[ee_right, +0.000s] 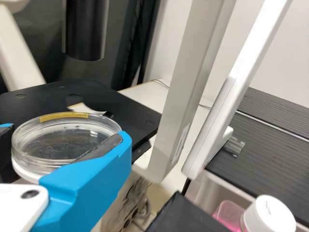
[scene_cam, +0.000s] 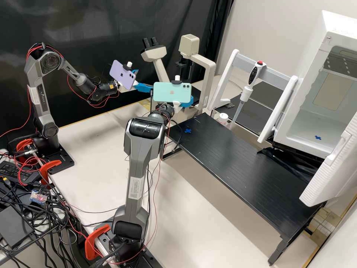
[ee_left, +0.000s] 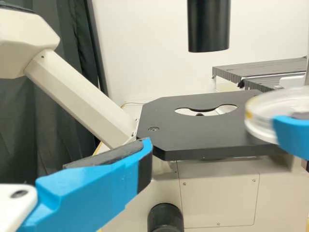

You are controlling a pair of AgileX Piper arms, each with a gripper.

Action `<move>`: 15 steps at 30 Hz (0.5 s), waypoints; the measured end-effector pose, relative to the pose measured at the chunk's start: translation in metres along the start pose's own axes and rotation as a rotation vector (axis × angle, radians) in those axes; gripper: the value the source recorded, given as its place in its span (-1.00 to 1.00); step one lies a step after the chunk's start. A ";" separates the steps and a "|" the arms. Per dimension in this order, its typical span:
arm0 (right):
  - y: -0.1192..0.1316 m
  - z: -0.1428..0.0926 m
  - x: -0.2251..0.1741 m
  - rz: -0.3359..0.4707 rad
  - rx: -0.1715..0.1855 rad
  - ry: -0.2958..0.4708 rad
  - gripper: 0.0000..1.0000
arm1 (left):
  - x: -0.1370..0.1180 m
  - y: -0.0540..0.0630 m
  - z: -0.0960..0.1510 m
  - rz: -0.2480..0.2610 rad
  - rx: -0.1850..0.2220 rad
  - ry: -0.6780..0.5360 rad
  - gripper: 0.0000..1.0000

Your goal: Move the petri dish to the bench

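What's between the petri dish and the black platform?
Right wrist view: between petri dish and platform stand the stage's corner, the microscope's beige post, then the white stand's leg.

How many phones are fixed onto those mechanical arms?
2: a purple phone near the end of the farther arm, and a mint-green phone near the end of the nearer arm.

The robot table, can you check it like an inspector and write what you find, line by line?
Surface: pale tabletop; black bench above it, with a blue cross.
Job's things: petri dish held up near the microscope, not on the bench.
Clutter: pipette; white cap beside something pink.
Hands: right hand grips the dish; left hand open.
Cables: black tangle; red wires along both arms.
Surroundings: dark curtain; open white cabinet.
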 end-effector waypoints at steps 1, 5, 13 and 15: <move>0.001 0.003 -0.005 0.002 0.008 0.004 -1.00 | 0.000 0.000 0.000 0.000 0.000 0.000 1.00; 0.005 0.016 -0.029 0.024 0.071 0.008 -1.00 | 0.000 0.000 0.000 0.000 0.000 0.000 1.00; 0.007 0.055 -0.070 0.096 0.126 -0.026 -1.00 | 0.000 0.000 0.000 0.000 0.000 0.000 1.00; 0.003 0.063 -0.078 0.095 0.128 -0.039 -1.00 | 0.000 0.000 0.000 0.000 0.000 0.000 1.00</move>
